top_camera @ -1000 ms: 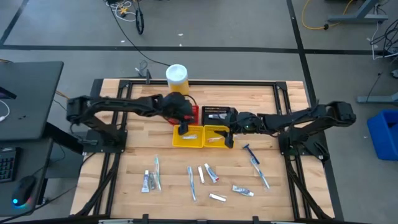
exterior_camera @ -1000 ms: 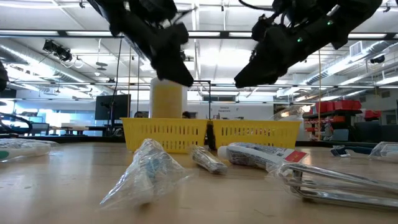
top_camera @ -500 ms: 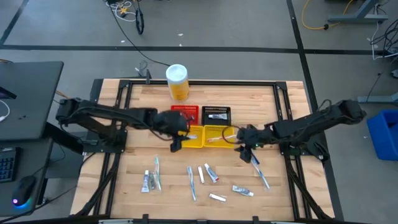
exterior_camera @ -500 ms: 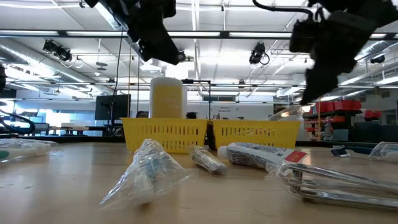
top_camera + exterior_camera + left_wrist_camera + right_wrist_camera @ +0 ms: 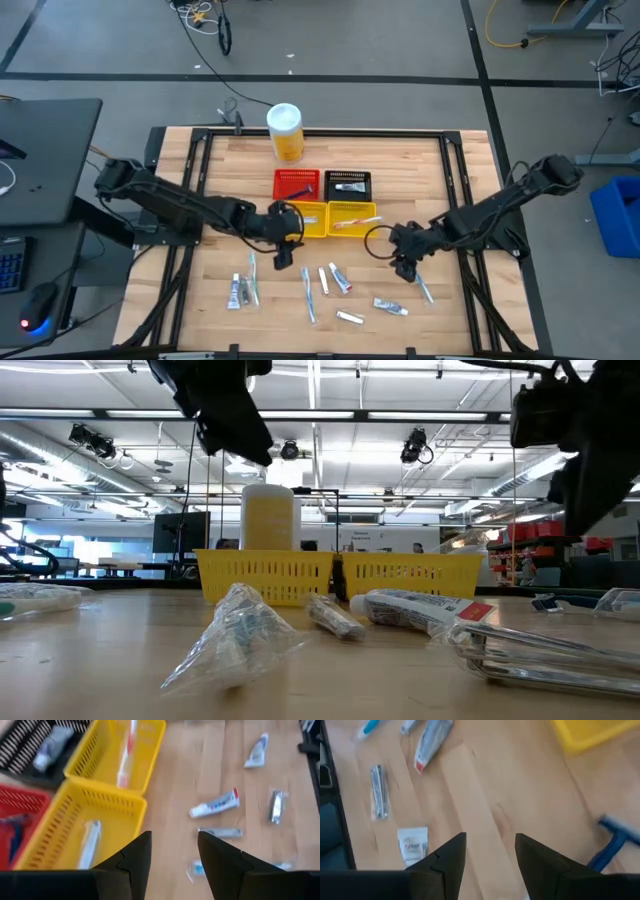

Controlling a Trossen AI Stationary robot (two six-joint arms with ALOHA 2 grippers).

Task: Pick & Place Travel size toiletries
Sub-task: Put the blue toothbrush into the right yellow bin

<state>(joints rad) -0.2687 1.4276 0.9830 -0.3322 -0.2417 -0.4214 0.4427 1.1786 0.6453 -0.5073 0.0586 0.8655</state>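
A wooden slatted table (image 5: 220, 160) inside a dark metal frame is seen from above. Near its middle, four small mesh baskets are grouped: a red basket (image 5: 297, 184) and a black basket (image 5: 349, 183) on the far side, and two yellow baskets (image 5: 310, 220) (image 5: 352, 216) in front of them. A tall yellow canister with a white lid (image 5: 284, 131) stands near the far edge, well apart from the arms.

The travel size toiletries (image 5: 338, 278) are mostly scattered toward the near edge: small white and silver tubes, slim pale toothbrushes in clear crinkled wrap, a flat white sachet. A few are already lying in the baskets. A blue-handled razor (image 5: 615, 842) lies near the right side.

The left gripper (image 5: 283, 250) is held just in front of the yellow baskets, above bare wood; its dark fingers (image 5: 135, 857) are seen spread apart with nothing between them. The right gripper (image 5: 403, 264) is held right of centre, close to the razor, its fingers (image 5: 451, 855) likewise parted and empty.

Wide bare wood is left along the far corners and both side edges.
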